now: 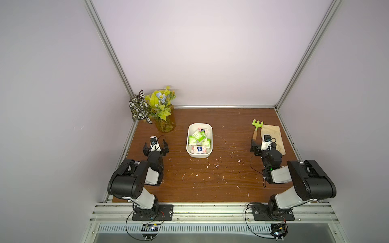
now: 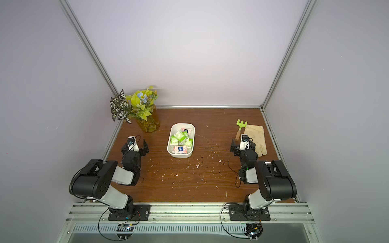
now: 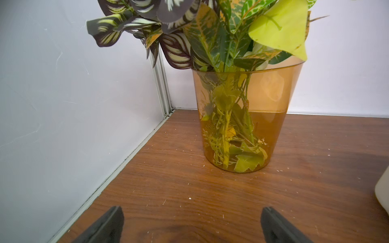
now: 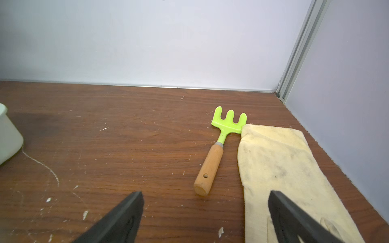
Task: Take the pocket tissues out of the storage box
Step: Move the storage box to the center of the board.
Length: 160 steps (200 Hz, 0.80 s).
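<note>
The white storage box [image 1: 199, 156] [image 2: 180, 156] stands mid-table in both top views. Inside it lie the pocket tissues: green-and-white packets [image 1: 197, 136] [image 2: 180, 136] piled in the middle, and a pink packet with a dark blue label [image 1: 199, 149] [image 2: 180, 149] at the near end. My left gripper [image 1: 155, 144] [image 2: 134, 145] [image 3: 192, 210] is open to the left of the box, with only bare wood between its fingers. My right gripper [image 1: 263, 144] [image 2: 242, 144] [image 4: 205, 194] is open well to the right, also empty. A corner of the box [image 3: 383, 189] [image 4: 8, 136] shows in each wrist view.
An amber vase [image 1: 164, 125] [image 3: 242, 117] of artificial leaves stands at the back left, just ahead of the left gripper. A green rake with a wooden handle [image 1: 256, 128] [image 4: 219, 147] and a cream glove [image 1: 273, 136] [image 4: 280, 164] lie at the back right. White flecks dot the wooden table.
</note>
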### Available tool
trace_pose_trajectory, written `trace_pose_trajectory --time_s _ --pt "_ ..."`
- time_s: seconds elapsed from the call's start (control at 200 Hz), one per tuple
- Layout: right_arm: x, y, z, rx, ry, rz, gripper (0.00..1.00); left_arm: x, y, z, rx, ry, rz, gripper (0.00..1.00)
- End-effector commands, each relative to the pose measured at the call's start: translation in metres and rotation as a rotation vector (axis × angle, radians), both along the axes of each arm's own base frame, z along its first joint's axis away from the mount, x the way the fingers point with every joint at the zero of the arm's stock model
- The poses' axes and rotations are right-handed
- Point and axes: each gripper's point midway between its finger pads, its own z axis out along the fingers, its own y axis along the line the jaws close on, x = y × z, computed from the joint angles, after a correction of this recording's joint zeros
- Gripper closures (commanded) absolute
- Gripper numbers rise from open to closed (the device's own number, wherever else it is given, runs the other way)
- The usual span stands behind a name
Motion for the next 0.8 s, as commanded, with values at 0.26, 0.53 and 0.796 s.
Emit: trace_pose_trajectory --time_s 0.26,0.53,0.796 --pt "0.004 0.003 0.007 0.007 -0.023 0.025 0.01 0.002 0.002 0.007 -0.008 -0.024 0.004 0.02" --pt "-0.001 -0.002 0.017 0.032 -0.056 0.026 0.01 -0.004 0.002 0.018 -0.008 -0.060 0.000 0.02" --pt "-0.018 0.001 0.071 0.113 -0.105 0.037 0.01 -0.033 0.009 0.075 -0.103 -0.203 0.029 0.02"
